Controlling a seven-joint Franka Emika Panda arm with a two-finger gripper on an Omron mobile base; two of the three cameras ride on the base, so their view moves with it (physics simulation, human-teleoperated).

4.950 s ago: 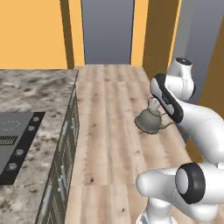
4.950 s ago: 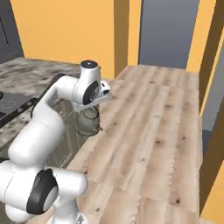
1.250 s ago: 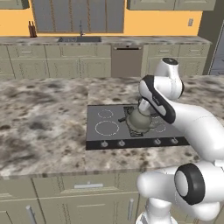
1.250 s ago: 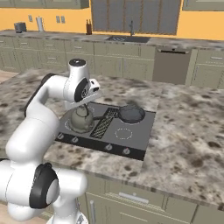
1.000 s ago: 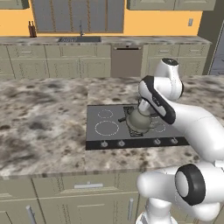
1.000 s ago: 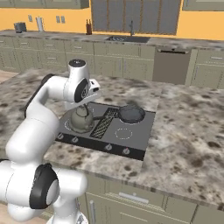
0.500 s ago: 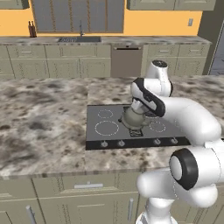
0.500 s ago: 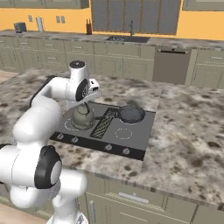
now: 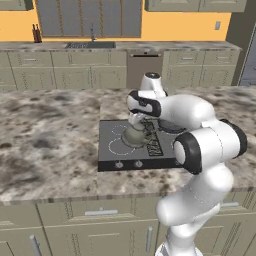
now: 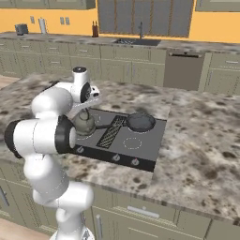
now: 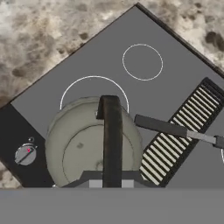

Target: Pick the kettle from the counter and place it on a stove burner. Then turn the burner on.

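The grey-green kettle (image 9: 134, 135) (image 10: 85, 123) is over the front left part of the dark cooktop (image 9: 150, 157). My gripper (image 9: 136, 120) (image 10: 87, 110) is shut on its handle from above. In the hand view the kettle (image 11: 83, 148) covers the near part of a large white ring, the stove burner (image 11: 73, 85), and its dark handle (image 11: 112, 131) runs straight into my gripper (image 11: 112, 183). I cannot tell whether the kettle rests on the glass or hangs just above it. The mottled counter (image 9: 50, 130) surrounds the cooktop.
A dark frying pan (image 9: 172, 125) (image 10: 140, 122) sits on the back right of the cooktop, its handle (image 11: 175, 129) reaching toward the kettle across a striped vent (image 11: 186, 127). A smaller burner ring (image 11: 142, 62) lies beyond. Knobs (image 11: 25, 154) (image 10: 113, 157) line the front edge.
The arm has reached farther out, and the kettle has shifted left over the cooktop, seen from the left base view. The gripper stays shut on the handle.
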